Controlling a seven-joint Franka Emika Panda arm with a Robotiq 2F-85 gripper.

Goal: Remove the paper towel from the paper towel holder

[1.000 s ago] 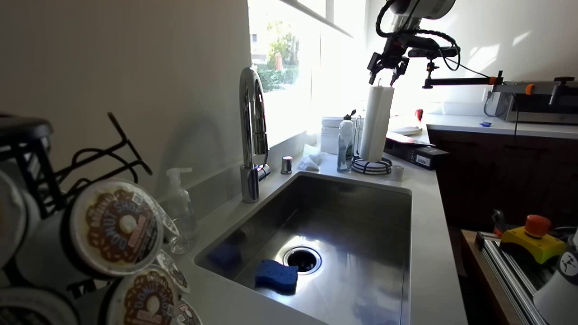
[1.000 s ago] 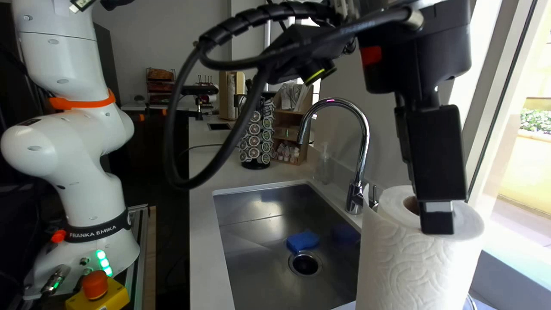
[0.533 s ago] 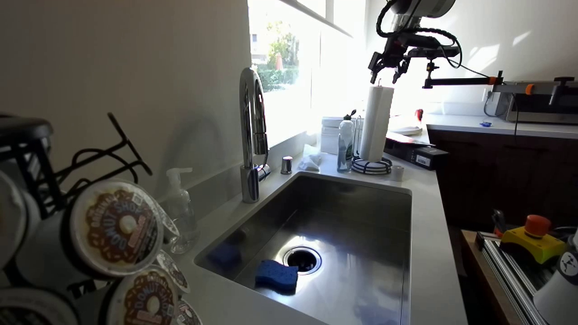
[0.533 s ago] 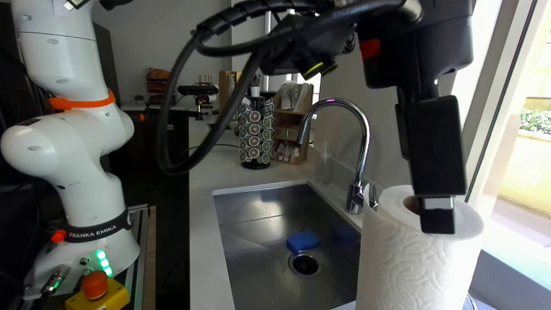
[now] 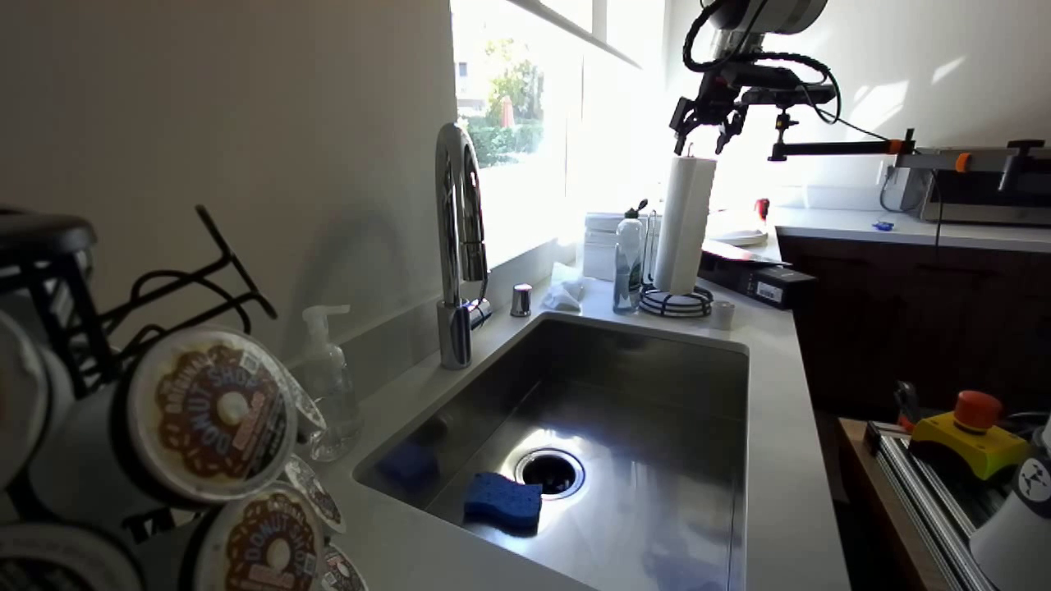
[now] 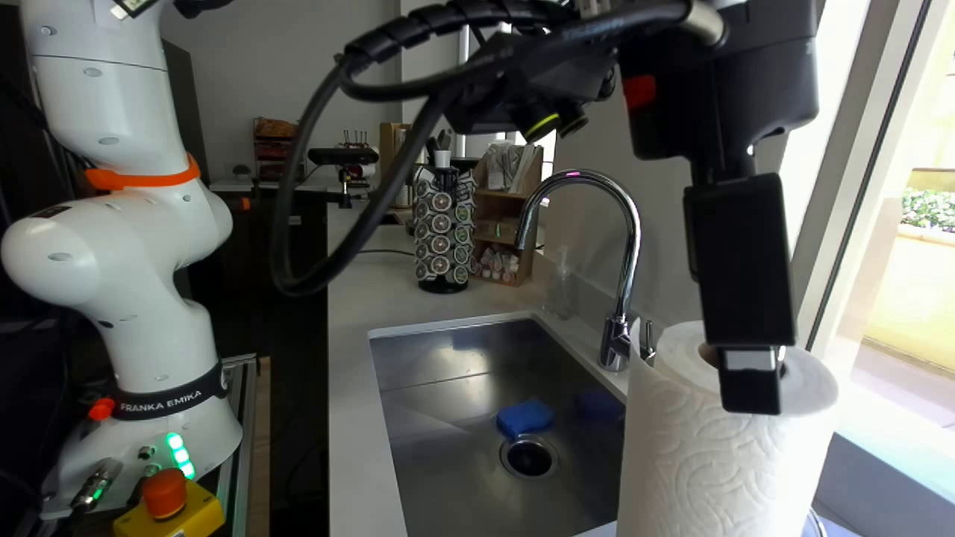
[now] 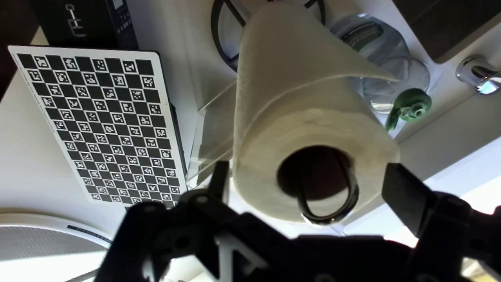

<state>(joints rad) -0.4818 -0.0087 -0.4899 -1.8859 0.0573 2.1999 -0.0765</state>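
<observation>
The paper towel [image 5: 686, 222] is a tall white roll, tilted slightly on the paper towel holder [image 5: 676, 304], whose low round dark wire base stands on the counter. The holder's metal loop [image 7: 327, 217] sticks out of the roll's core in the wrist view. The roll [image 6: 716, 477] also shows in an exterior view with a loose sheet edge. My gripper [image 5: 699, 150] is open and empty, pointing down just above the roll's top. In the wrist view the gripper [image 7: 307, 178] has its fingers apart on either side of the roll's end, with the loop between them. I see no contact.
A clear soap bottle [image 5: 628, 263] stands right beside the roll. A black box [image 5: 780, 285] and a checkerboard panel [image 7: 109, 125] lie near it. The sink [image 5: 640, 427] holds a blue sponge [image 5: 502, 501]. A steel tap [image 5: 456, 246] and the window are close by.
My gripper has barely moved over the roll's top, staying open. The roll and holder have not moved.
</observation>
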